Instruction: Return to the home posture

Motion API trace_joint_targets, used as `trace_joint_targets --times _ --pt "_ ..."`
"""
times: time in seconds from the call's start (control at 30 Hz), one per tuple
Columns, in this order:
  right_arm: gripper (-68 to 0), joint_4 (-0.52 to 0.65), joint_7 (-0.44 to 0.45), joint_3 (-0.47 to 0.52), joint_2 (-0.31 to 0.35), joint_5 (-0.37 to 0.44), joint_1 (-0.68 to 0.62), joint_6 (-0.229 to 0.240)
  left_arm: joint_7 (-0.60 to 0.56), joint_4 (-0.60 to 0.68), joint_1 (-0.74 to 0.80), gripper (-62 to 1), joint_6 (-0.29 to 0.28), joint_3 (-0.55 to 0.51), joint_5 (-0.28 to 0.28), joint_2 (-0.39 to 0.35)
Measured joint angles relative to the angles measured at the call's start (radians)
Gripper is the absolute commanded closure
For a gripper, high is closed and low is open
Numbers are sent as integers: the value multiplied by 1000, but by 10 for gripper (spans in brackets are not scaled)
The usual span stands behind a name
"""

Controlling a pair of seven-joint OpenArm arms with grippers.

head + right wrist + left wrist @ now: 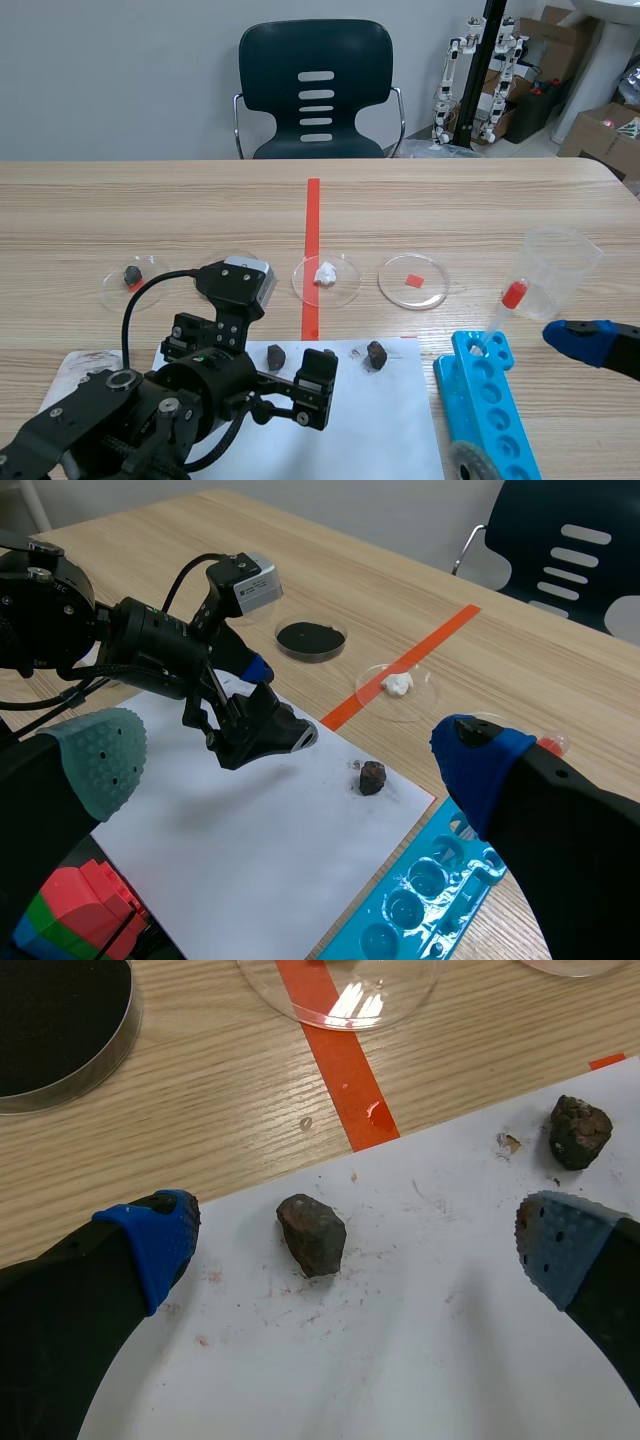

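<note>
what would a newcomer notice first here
The left tool, open, hangs over a dark rock on the white paper, near the robot. To the right, a red-bulbed pipette leans in a blue tube rack by a clear plastic beaker.

A dark plastic chair (pixel 315 90) stands at twelve o'clock behind the wooden table (pixel 150 205), before a grey wall (pixel 120 80); cardboard boxes (pixel 600 125) at two o'clock.

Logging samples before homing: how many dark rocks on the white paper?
2: one rock between the left gripper's fingers, another near the paper's far edge. Arm may hide more.
</note>
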Motion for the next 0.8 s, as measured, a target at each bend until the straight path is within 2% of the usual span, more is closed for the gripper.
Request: trace_joint_targets --times 0.43,0.53,0.7,0.8 --pt "-591 0 0 0 0 0 0 0 0 0 0 -623 0 0 1 0" --pt "-591 0 0 0 0 0 0 0 0 0 0 -623 0 0 30 0" --pt "-591 0 0 0 0 0 0 0 0 1 0 -623 0 0 30 0" --pt "-591 0 0 0 0 0 0 0 1 47 17 -623 0 0 79 -6"
